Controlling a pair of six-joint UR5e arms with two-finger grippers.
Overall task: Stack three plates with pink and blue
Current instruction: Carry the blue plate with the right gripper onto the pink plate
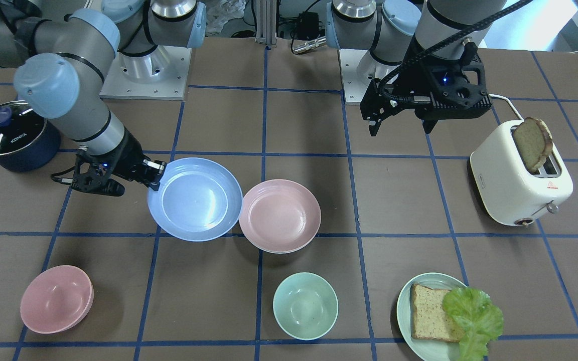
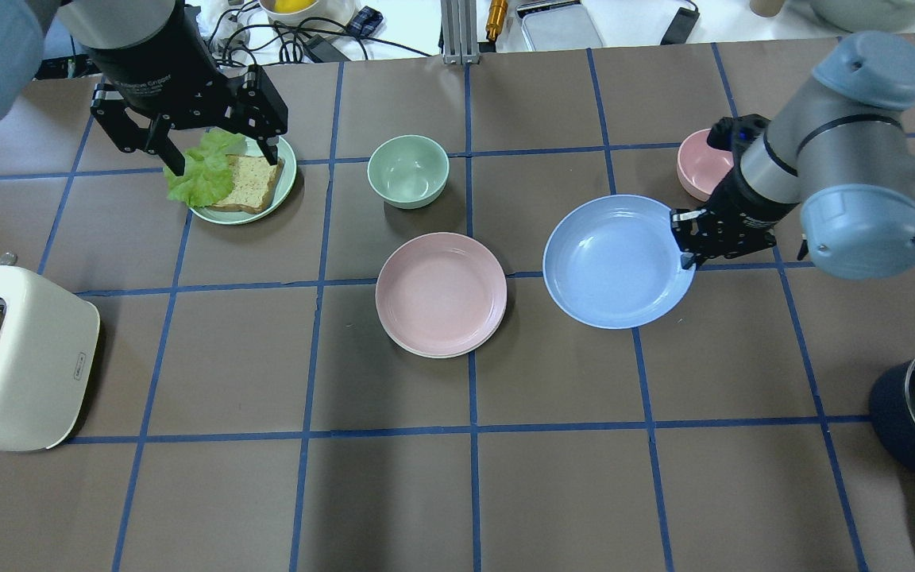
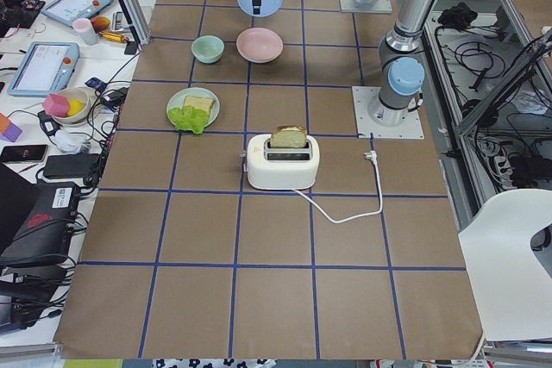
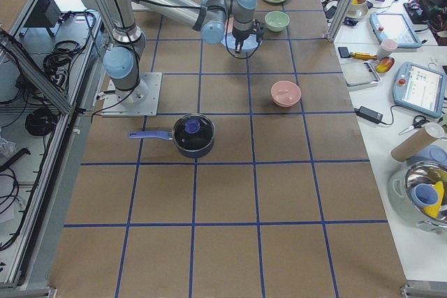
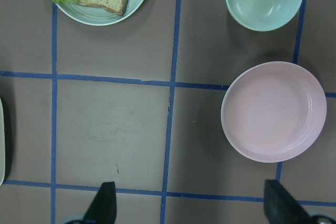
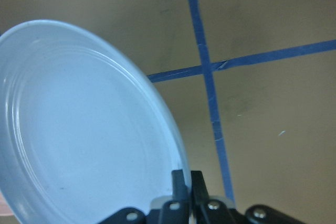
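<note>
1. Under both grippers, the brown table (image 2: 553, 492) with its blue tape grid carries everything.
2. Out past the left gripper (image 1: 400, 129), to its left and back toward the robot, stands the cream toaster (image 2: 28, 373) with a bread slice (image 1: 532, 143) poking from its slot.
3. To the right of the right gripper (image 2: 686, 256), also back toward the robot, sits the dark blue saucepan (image 1: 13, 135) under a glass lid.
4. And here's the action: the light blue plate (image 2: 612, 262) is in the right gripper, fingers (image 6: 180, 182) pinched tight on its rim, the plate tilted and seemingly riding above the table.
5. Just beyond the blue plate's free edge, toward the left gripper, the pale pink plate (image 2: 440, 292) rests on the cream-white plate (image 2: 434, 353), of which only a thin rim shows.
6. The left gripper hangs high, fingers (image 5: 103, 203) spread wide, holding nothing; in the overhead view it sits over the mint-green plate (image 1: 404, 311) with bread (image 1: 432, 313) and lettuce (image 1: 474, 313).
7. The pink bowl (image 1: 55, 299) lies just beyond the right gripper, away from the robot.
8. The mint-green bowl (image 1: 305, 306) sits between the two grippers, nearer the left.
</note>
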